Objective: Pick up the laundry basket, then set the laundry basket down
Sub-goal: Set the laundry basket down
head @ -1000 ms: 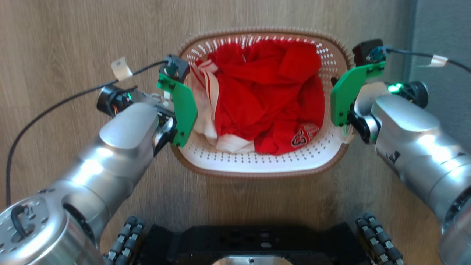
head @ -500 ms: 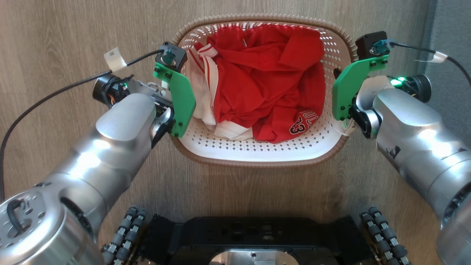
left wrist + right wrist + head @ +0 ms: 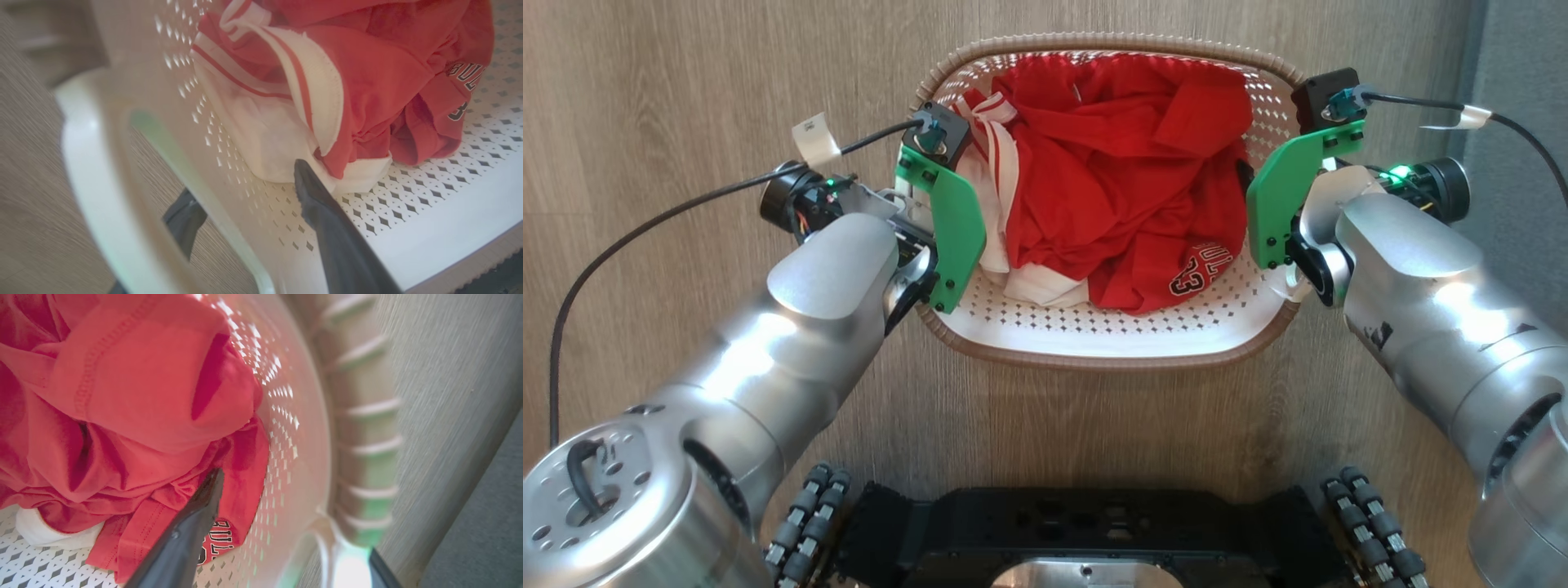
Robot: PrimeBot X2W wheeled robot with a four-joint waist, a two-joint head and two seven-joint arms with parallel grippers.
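The laundry basket (image 3: 1094,358), white lattice walls under a brown rim, stands on the wooden floor ahead of my base. Red and white clothes (image 3: 1119,180) fill it. My left gripper (image 3: 241,179) straddles its left wall: one dark finger (image 3: 322,212) lies inside by the clothes, and the other finger (image 3: 184,218) shows outside through the white handle (image 3: 86,171). The jaws stand wide, so it is open. My right gripper (image 3: 294,510) straddles the right wall (image 3: 302,457) in the same way, open, with its inner finger (image 3: 192,522) against the red cloth.
My black base (image 3: 1086,531) and its wheels (image 3: 1372,523) sit close below the basket. A grey panel (image 3: 1519,82) runs down the right edge. Black cables (image 3: 670,216) trail from both wrists over the floor.
Both wrists have moved inward over the basket's sides, the left one more. The basket has nudged slightly right. Earlier the whole picture shifted.
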